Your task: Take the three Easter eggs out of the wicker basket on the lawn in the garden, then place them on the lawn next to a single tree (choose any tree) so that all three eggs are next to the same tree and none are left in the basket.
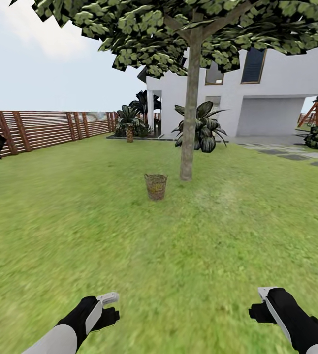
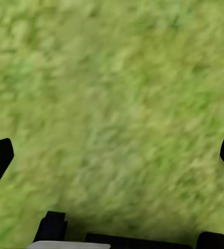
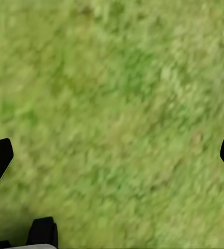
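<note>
Ahead on the green grass lawn (image 1: 80,221), I saw the round brown wicker basket (image 1: 156,186) just beside the grey-brown tree trunk (image 1: 189,123). Left hand (image 1: 111,307) and right hand (image 1: 258,304) were both spread, empty. Eggs unseen inside; rolling up carelessly could topple it.

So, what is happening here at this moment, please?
A two-armed robot stands on the green grass lawn, facing a round brown wicker basket some way ahead. The basket sits beside the thick grey-brown trunk of a leafy tree. The left gripper and the right gripper hang low over bare grass, both open and holding nothing. Whether eggs lie in the basket cannot be told from here.
</note>
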Tool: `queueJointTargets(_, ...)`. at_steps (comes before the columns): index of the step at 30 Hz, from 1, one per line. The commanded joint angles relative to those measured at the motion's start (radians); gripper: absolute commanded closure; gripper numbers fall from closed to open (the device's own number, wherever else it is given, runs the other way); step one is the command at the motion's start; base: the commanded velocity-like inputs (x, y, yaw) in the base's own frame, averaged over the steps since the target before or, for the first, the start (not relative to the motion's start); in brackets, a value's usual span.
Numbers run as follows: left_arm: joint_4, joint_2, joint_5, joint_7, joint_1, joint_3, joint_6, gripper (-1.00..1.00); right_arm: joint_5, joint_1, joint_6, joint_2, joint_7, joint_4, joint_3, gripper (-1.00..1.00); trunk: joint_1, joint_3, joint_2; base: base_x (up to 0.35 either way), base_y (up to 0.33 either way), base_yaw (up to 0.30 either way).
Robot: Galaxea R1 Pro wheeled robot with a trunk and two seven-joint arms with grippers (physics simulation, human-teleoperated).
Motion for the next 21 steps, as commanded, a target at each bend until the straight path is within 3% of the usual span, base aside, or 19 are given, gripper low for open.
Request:
queueJointTargets(1, -0.002, -0.001, 0.0, 0.004, 0.0, 0.005, 0.006, -1.0, 0.0, -0.001, 0.004, -0.001, 0.003, -0.001, 0.002, -1.0, 0.001, -0.001, -0.001, 0.343, 0.0, 0.0)
queueJointTargets(21, -0.003, 0.0, 0.0, 0.004, 0.0, 0.004, 0.006, -1.0, 0.0, -0.001, 0.004, 0.001, 0.003, 0.0, 0.002, -1.0, 0.001, -0.001, -0.001, 0.343, 0.0, 0.0)
